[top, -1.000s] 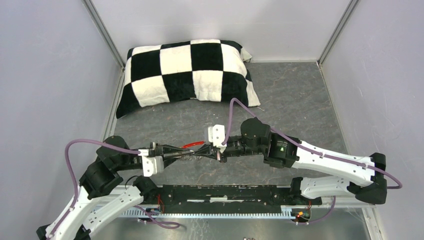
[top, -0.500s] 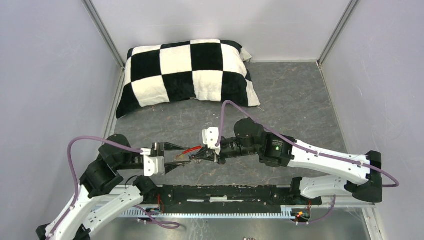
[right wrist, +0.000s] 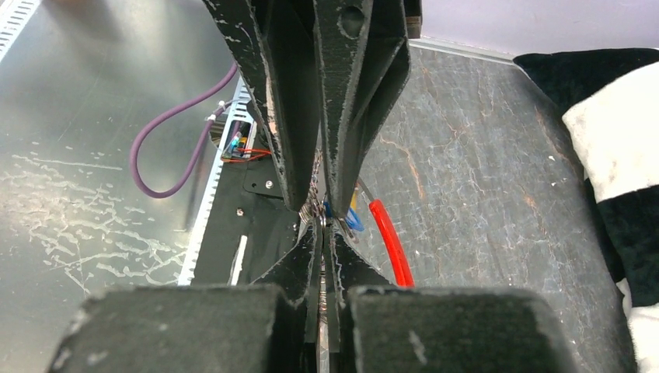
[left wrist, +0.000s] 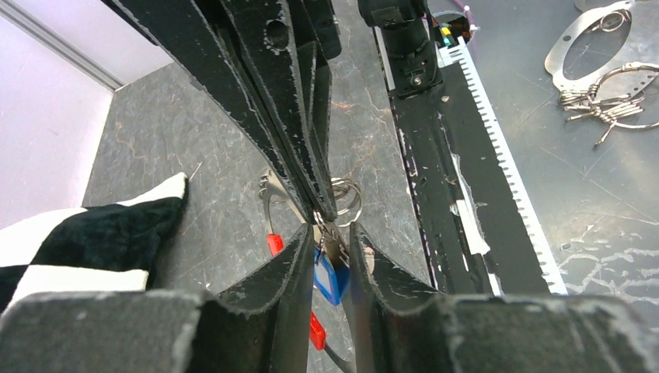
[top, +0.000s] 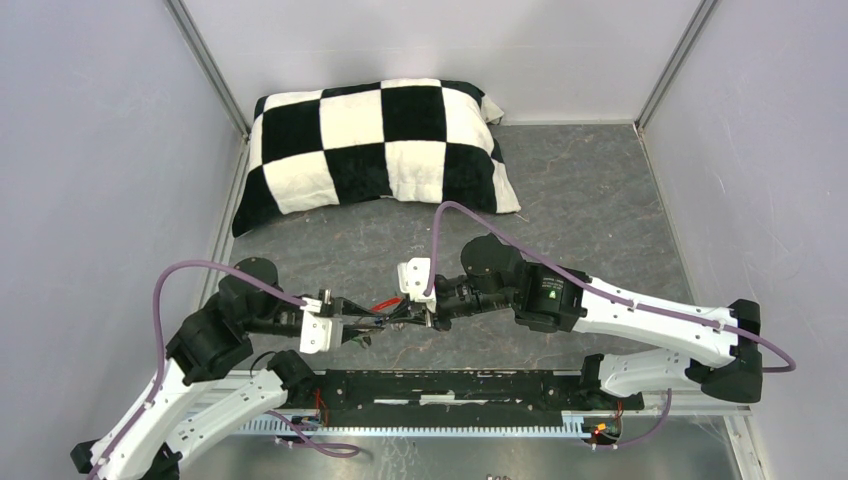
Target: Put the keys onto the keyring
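A dark grey, veined table [top: 600, 190] carries a black-and-white chequered pillow [top: 380, 150] at its far left.

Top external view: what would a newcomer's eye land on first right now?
The black-and-white checkered pillow at the far side of the table stands out most. Nearer the bases, the left end effector and right end effector meet tip to tip above the table's near middle. In the left wrist view, a blue key tag sits between the left fingers.
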Controlling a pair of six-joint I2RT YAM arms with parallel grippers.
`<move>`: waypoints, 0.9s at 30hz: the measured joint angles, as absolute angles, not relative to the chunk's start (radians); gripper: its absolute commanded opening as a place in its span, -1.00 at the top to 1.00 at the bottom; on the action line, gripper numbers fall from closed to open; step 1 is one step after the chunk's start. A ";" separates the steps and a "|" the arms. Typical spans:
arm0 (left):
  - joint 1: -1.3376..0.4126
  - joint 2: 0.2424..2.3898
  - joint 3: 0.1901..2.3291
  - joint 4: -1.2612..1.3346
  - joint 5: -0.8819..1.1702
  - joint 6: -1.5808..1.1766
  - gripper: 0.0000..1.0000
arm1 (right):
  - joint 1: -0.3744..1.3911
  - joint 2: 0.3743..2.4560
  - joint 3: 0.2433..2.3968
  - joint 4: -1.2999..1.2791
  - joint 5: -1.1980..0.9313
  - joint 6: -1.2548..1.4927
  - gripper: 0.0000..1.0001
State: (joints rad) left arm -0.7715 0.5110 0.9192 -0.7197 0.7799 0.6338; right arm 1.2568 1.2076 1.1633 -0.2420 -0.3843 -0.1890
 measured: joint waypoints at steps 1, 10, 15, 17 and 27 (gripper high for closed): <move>-0.772 0.508 0.920 -0.725 0.780 0.641 0.42 | 1.257 1.208 1.163 -0.243 -0.384 -0.190 0.99; -0.772 0.488 0.957 -0.792 0.780 0.715 0.48 | 1.256 1.208 1.163 -0.242 -0.390 -0.187 1.00; -0.772 0.465 0.955 -0.801 0.772 0.777 0.51 | 1.256 1.208 1.163 -0.241 -0.410 -0.176 1.00; -0.772 0.449 0.947 -0.798 0.764 0.798 0.41 | 1.256 1.208 1.163 -0.241 -0.419 -0.171 0.99; -0.772 0.437 0.919 -0.793 0.771 0.831 0.28 | 1.253 1.218 1.164 -0.226 -0.448 -0.156 0.99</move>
State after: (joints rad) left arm -0.7715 0.4374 0.9192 -0.7925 0.7708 0.8310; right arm 1.2533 1.2179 1.1641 -0.2256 -0.4484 -0.1558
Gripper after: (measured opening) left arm 0.390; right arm 0.010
